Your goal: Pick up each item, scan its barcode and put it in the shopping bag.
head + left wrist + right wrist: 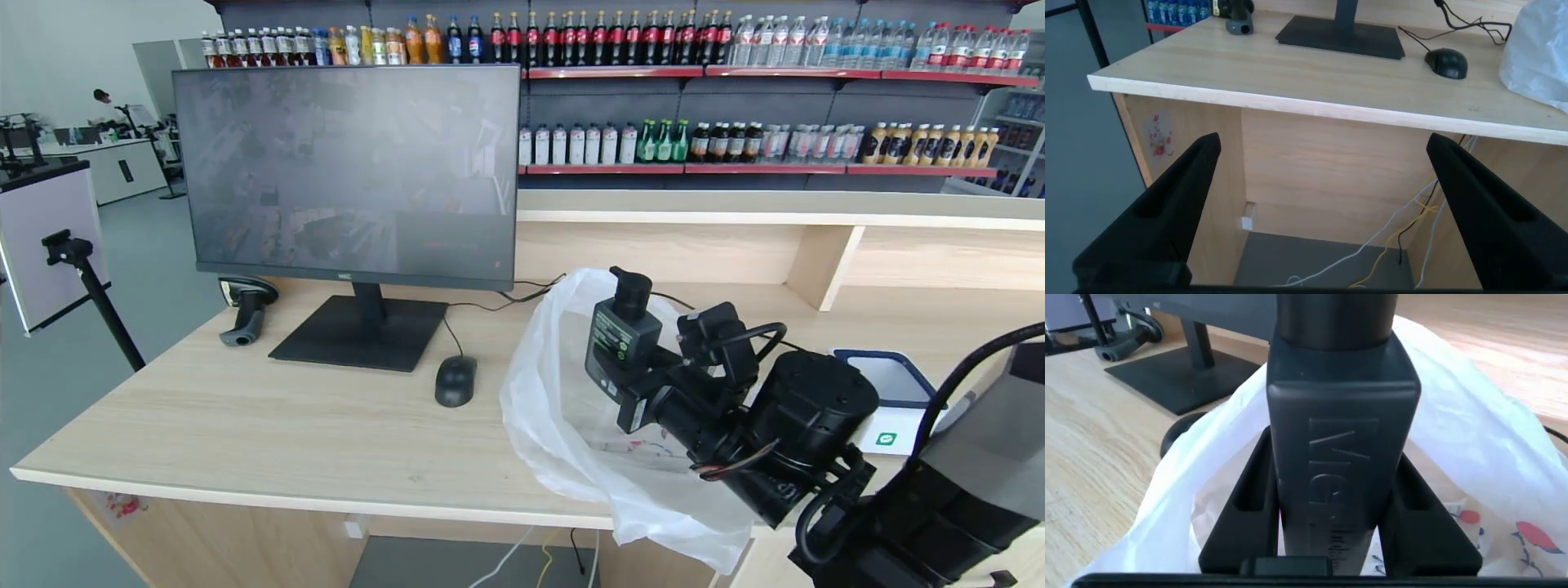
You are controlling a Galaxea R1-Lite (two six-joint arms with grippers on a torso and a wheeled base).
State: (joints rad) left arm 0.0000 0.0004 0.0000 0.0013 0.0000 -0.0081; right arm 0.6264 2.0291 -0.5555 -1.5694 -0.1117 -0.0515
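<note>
On the counter [245,425] the shopping bag [555,400] lay open-mouthed, ready, we judged, for items. Our right gripper [635,390] clamped the dark bottle [620,339] upright over it; our left gripper [1323,143] hung wide and empty in front of the counter's near edge, out of the way. We could make out no barcode, and the monitor [347,171] hid the far-left scanner's [243,314] top.

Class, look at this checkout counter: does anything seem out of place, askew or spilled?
Only the shopping bag: it lies slumped on the counter, one corner drooping over the front edge. The bottle in the right tool looks intact; nothing spilled.
</note>
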